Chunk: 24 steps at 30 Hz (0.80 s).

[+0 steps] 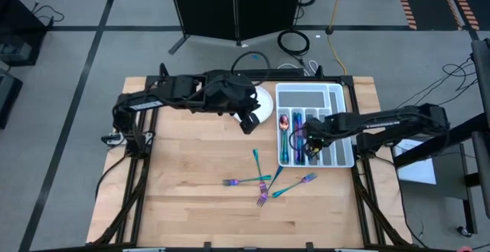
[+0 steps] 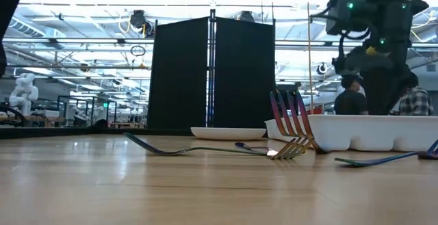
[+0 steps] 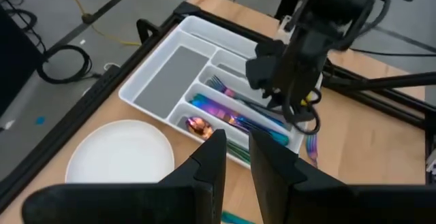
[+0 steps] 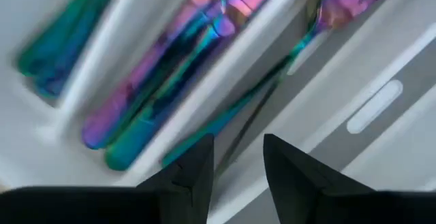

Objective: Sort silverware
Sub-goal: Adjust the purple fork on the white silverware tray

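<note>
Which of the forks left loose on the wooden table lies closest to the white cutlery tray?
The fork farthest right, its tines pointing toward the tray. The other forks lie crossed in a cluster farther left.

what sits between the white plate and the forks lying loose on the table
Only bare wood table, seen in the high view, between the plate and the loose forks.

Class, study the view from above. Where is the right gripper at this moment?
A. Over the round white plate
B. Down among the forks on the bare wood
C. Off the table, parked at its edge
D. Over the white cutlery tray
D: the right gripper hangs over the cutlery tray, above its long compartments, while four forks lie loose on the wood nearer the front.
</note>
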### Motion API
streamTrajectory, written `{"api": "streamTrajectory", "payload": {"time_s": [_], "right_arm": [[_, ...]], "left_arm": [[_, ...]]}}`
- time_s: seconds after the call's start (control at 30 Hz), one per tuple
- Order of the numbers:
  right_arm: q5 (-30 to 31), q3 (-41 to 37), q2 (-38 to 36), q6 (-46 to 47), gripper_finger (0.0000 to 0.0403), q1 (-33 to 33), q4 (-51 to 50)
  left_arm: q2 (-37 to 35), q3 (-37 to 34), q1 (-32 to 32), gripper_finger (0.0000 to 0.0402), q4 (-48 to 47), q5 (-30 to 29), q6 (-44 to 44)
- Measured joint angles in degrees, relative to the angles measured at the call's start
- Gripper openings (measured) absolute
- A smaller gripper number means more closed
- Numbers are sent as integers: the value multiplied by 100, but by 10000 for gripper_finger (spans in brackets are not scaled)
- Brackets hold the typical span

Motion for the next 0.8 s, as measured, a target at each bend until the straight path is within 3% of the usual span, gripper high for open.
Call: {"api": "streamTrajectory", "payload": {"time_s": [0.43,0.73,0.8], "right_arm": [[-366,-383,484,60,117,59,478],[-388,-375,881,355,15,52,389],[-417,-359,906,478,10,50,376]], "left_arm": [[-7,-107,4,66,-91,20,-20],[-7,-107,-4,66,-91,22,-26],[-7,-107,-7,66,-91,22,-26]]}}
